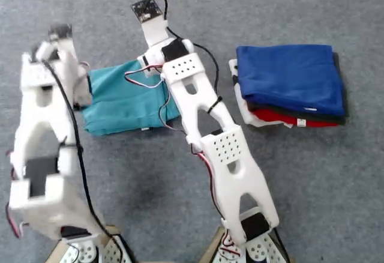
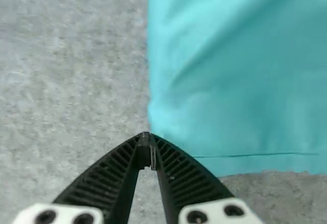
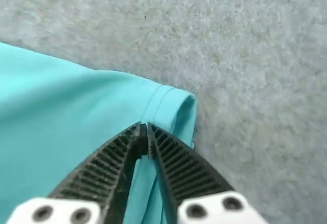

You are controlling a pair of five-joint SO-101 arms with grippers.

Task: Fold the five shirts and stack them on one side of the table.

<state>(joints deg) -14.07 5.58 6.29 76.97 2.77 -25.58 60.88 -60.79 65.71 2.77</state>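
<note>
Table point(image 1: 336, 185): grey felt surface that fills the high view.
Arms, two: both white, rising from bases at the bottom edge of the high view.
Left arm point(image 1: 42, 125): runs up the left side of the frame, its wrist bent in toward the left edge of the teal shirt.
Right arm point(image 1: 222, 149): slants from bottom centre up and left to the upper centre, its wrist over the teal shirt's upper right corner.
Shirts, five: four stacked, one apart.
Stack, four shirts: folded at right of centre, with the blue shirt point(image 1: 288, 77) on top, then a dark shirt point(image 1: 282, 110), a red shirt point(image 1: 282, 120) and a white shirt point(image 1: 243, 104) showing at the left edge.
Teal shirt point(image 1: 123, 104): lies flat left of centre, well apart from the stack.
Left gripper point(image 2: 145, 141): fingers closed tip to tip just at the teal shirt's edge; I cannot tell if any cloth is pinched.
Right gripper point(image 3: 143, 131): fingers closed together over the hemmed corner of the teal shirt; whether they have hold of it is unclear.
</note>
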